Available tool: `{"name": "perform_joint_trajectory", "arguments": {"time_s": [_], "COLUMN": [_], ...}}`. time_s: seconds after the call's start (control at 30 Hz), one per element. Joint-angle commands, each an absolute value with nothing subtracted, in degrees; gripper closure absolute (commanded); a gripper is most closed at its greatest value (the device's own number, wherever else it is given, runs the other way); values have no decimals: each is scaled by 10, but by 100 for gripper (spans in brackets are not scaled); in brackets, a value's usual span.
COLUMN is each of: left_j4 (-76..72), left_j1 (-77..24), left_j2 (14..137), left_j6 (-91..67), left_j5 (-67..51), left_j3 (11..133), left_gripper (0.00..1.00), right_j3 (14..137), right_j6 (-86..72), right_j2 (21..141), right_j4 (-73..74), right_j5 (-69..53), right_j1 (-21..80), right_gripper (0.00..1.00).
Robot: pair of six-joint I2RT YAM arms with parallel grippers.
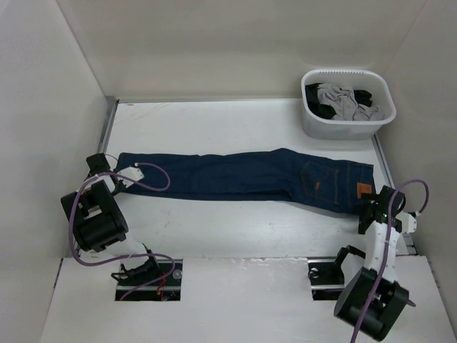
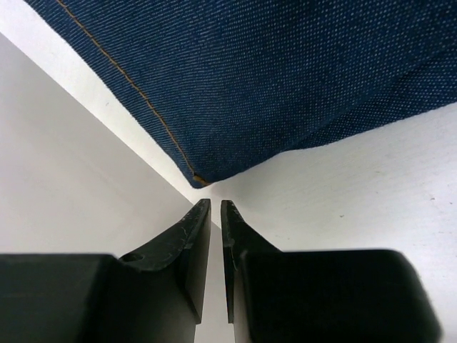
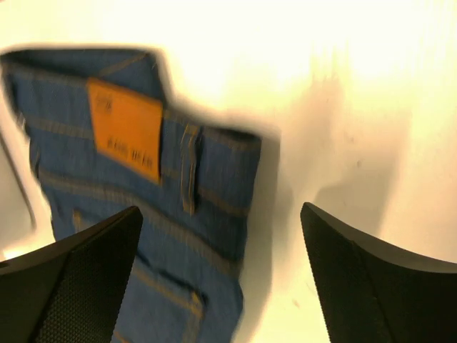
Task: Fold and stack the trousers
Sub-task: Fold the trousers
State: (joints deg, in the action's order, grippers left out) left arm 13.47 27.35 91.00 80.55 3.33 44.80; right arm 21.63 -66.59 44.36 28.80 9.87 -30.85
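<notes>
The trousers (image 1: 243,177) lie flat and stretched across the table, leg hems at the left and waistband at the right. They are dark blue denim with a tan patch (image 1: 363,189). My left gripper (image 1: 116,181) sits at the leg hems. In the left wrist view its jaws (image 2: 216,202) stand almost together with nothing between them, just short of the hem corner (image 2: 201,177). My right gripper (image 1: 376,205) hovers over the waistband end. It is wide open (image 3: 220,209), with the waistband edge (image 3: 235,179) and the patch (image 3: 125,128) below and between its fingers, untouched.
A white plastic basket (image 1: 314,127) holding grey and black clothes (image 1: 341,100) stands at the back right. White walls close in the table on the left, back and right. Purple cables loop beside both arms.
</notes>
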Motion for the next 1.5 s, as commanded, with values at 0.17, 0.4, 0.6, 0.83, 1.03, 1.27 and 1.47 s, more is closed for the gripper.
{"name": "perform_joint_trajectory", "arguments": {"time_s": [0.17, 0.4, 0.6, 0.83, 1.03, 1.27, 1.47], "left_j4": [123, 109, 108, 105, 105, 105, 106], "left_j1": [279, 280, 280, 278, 273, 277, 283], "left_j2": [920, 933, 936, 936, 919, 901, 888], "left_j6": [802, 798, 798, 798, 797, 795, 756], "left_j5": [35, 38, 38, 44, 54, 59, 26], "left_j3": [449, 461, 471, 473, 439, 419, 486], "left_gripper": [92, 97, 100, 100, 100, 94, 77], "right_j3": [229, 236, 282, 434, 408, 316, 327], "right_j6": [-700, -653, -566, -448, -485, -531, -535], "right_j2": [550, 591, 589, 635, 722, 758, 795], "right_j4": [151, 125, 98, 26, 31, -36, -99], "right_j5": [83, 76, 62, 11, -16, -22, -67], "right_j1": [-334, -364, -370, -351, -376, -392, -386], "right_gripper": [41, 82, 100, 100, 100, 39, 0]}}
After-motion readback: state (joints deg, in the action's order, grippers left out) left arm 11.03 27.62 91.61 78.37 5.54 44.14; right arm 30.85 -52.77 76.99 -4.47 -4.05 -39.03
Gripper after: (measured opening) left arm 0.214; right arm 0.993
